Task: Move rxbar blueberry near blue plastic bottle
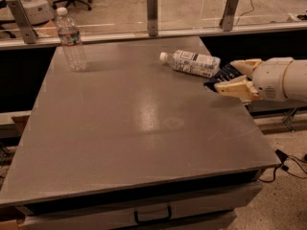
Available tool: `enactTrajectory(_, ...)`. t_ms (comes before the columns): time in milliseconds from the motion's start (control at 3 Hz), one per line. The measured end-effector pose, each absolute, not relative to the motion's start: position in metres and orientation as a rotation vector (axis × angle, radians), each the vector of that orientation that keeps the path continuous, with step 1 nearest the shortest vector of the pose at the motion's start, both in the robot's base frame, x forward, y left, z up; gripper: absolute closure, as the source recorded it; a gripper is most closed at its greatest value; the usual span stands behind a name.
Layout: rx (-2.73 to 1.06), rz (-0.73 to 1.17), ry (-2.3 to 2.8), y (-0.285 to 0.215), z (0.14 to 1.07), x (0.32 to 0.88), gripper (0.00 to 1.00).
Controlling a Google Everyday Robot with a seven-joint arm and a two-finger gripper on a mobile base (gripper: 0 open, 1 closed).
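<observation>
A flat grey table [144,143] fills most of the frame, its drawer front along the bottom edge. A clear ribbed water bottle [71,41] stands upright at its upper left corner. At the upper right, the blue plastic bottle [194,63] lies on its side, white cap pointing left. Just beside it, at the table's right edge, is the dark rxbar blueberry [225,71], with the cream gripper [225,76] around it, reaching in from the right.
</observation>
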State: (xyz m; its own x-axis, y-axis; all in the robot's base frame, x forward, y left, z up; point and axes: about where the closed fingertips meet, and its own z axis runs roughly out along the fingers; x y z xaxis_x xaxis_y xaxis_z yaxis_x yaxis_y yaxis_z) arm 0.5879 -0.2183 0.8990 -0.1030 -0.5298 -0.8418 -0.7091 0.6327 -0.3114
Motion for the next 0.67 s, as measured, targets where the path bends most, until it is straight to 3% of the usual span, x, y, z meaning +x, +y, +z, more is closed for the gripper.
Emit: enactTrajectory(667,-0.878,0.176,1.771,-0.231,0.877,0.623,0.39)
